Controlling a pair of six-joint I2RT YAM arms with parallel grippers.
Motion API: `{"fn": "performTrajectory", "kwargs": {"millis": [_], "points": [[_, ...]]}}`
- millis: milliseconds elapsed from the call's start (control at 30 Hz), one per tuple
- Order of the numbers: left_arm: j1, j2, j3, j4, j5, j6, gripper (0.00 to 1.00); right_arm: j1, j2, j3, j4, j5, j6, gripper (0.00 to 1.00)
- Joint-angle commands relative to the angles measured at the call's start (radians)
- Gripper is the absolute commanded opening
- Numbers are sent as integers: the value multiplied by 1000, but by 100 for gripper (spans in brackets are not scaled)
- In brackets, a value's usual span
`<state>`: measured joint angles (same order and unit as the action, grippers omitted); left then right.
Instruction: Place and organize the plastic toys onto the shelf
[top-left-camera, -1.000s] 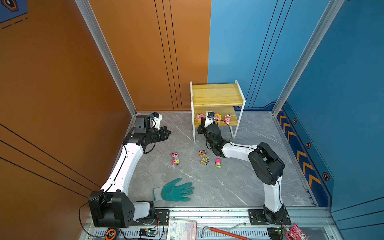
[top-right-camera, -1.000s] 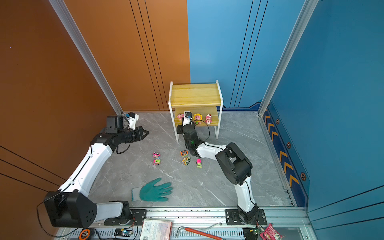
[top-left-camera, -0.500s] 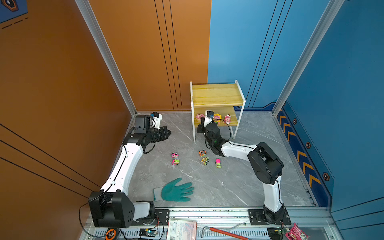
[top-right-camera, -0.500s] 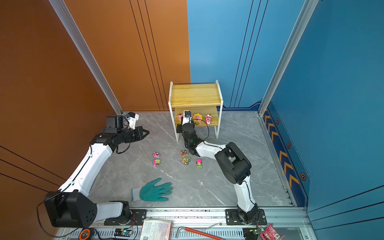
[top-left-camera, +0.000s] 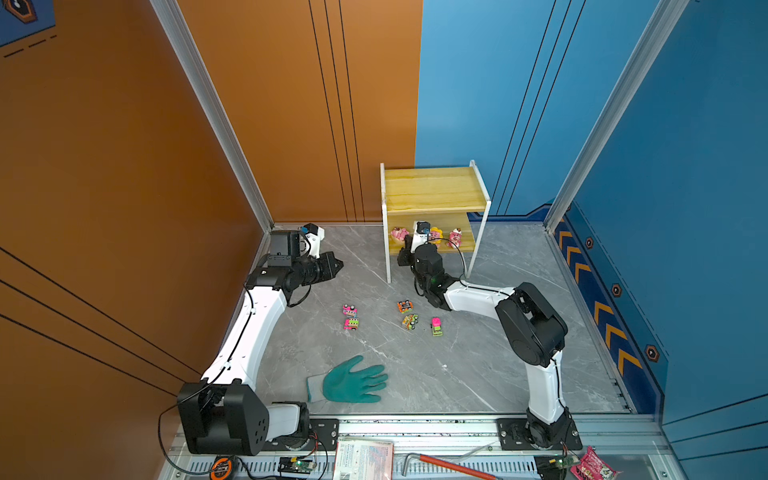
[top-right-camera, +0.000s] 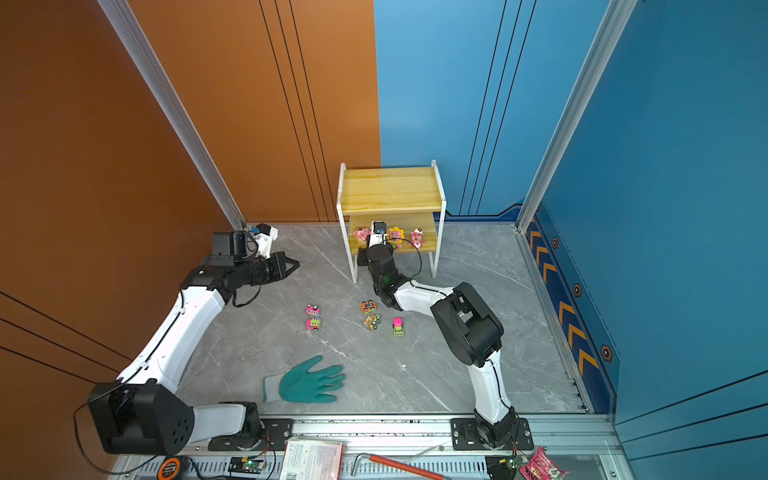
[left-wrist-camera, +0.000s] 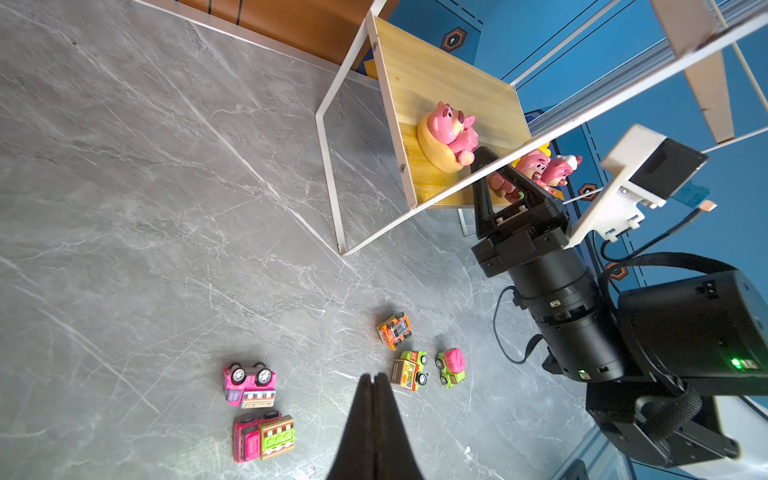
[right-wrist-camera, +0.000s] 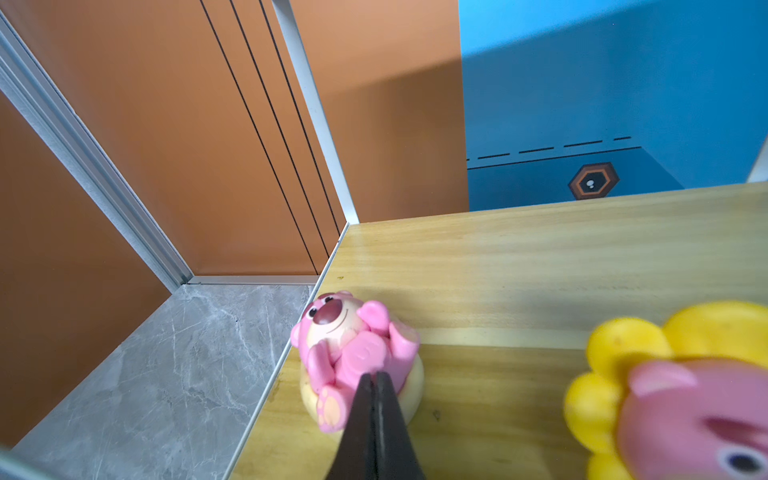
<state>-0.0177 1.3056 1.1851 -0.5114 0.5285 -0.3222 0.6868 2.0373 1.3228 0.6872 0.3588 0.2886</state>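
The shelf (top-left-camera: 434, 193) stands at the back of the floor. Three pink bear toys sit on its lower board: one lying on a cream base (top-left-camera: 399, 235) (right-wrist-camera: 353, 353), a sunflower bear (top-left-camera: 435, 236) (right-wrist-camera: 681, 395) and a third (top-left-camera: 455, 237). My right gripper (right-wrist-camera: 374, 376) is shut and empty, its tips right at the lying bear's belly; I cannot tell whether they touch. Several toy cars lie on the floor: pink ones (top-left-camera: 350, 310) (top-left-camera: 351, 324), an orange one (top-left-camera: 404, 306), two more (top-left-camera: 409, 321) (top-left-camera: 436, 326). My left gripper (top-left-camera: 337, 262) (left-wrist-camera: 373, 377) hangs shut and empty, left of the shelf.
A teal glove (top-left-camera: 351, 380) lies near the front. Orange and blue walls close in the back and sides. On the front rail lie a booklet (top-left-camera: 363, 459) and a red-handled hex key (top-left-camera: 440, 463). The shelf's white legs (top-left-camera: 387, 253) flank my right wrist.
The right arm has shifted only slightly in front of the lower board. The left arm and the toys have kept their places.
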Motion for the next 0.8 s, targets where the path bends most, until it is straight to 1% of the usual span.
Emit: {"fn": "performTrajectory", "kwargs": {"millis": [0,300,333,500,633,767], "points": [[12,11,-8,24,32,-9,0,7,0,23,-27,-29,-3,0],[13,12,-8,27,38,-11,0,8,-10,20,-33,-58,-20,0],[13,13,-10,28,39,-12,0,40,-12,21,-36,-60,-27,0],[15,16,-10,33,47,-17,0,56,-18,19,-45,-77,-45,0],[19,18,-12,34,46,-17,0,70,-44,-7,-37,-46,-65,0],[28,24,-13,38,46,-21,0,74,-111,-68,-32,-15,-72,0]]}}
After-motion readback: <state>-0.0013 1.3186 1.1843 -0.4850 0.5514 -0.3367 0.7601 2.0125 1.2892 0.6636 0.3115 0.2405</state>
